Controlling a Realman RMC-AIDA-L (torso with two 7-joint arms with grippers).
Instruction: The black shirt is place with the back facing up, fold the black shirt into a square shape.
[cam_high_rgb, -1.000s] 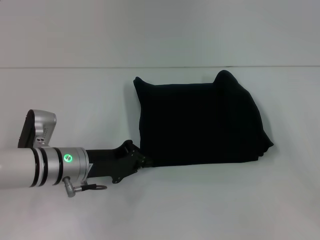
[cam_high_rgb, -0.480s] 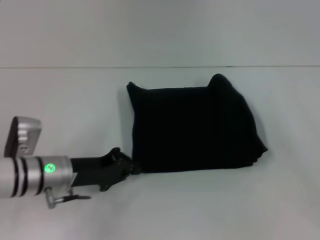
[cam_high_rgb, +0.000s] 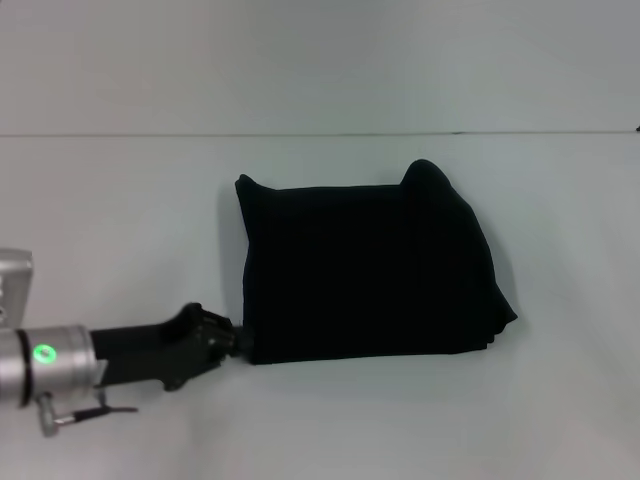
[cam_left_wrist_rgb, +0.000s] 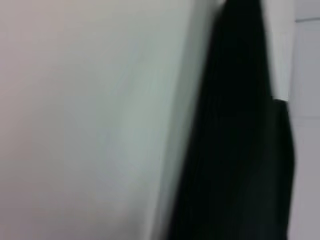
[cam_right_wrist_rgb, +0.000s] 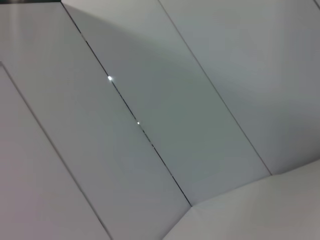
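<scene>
Head view: black shirt (cam_high_rgb: 365, 268) lies folded into a rough rectangle on the white table (cam_high_rgb: 120, 220), centre-right. My left gripper (cam_high_rgb: 238, 342) sits at the shirt's near-left corner, touching the edge; can't tell if it's pinching cloth or released.

Left wrist view: shirt (cam_left_wrist_rgb: 240, 150) fills one side, table (cam_left_wrist_rgb: 85, 120) the other.

Right wrist view: only pale panels; right gripper not visible.

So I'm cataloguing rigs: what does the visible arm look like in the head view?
The left arm has a silver-grey cylindrical segment with black bands and a round green indicator light. A thin dark cable loops beneath it. Its end effector is matte black and angular. The right arm is out of view.
</scene>
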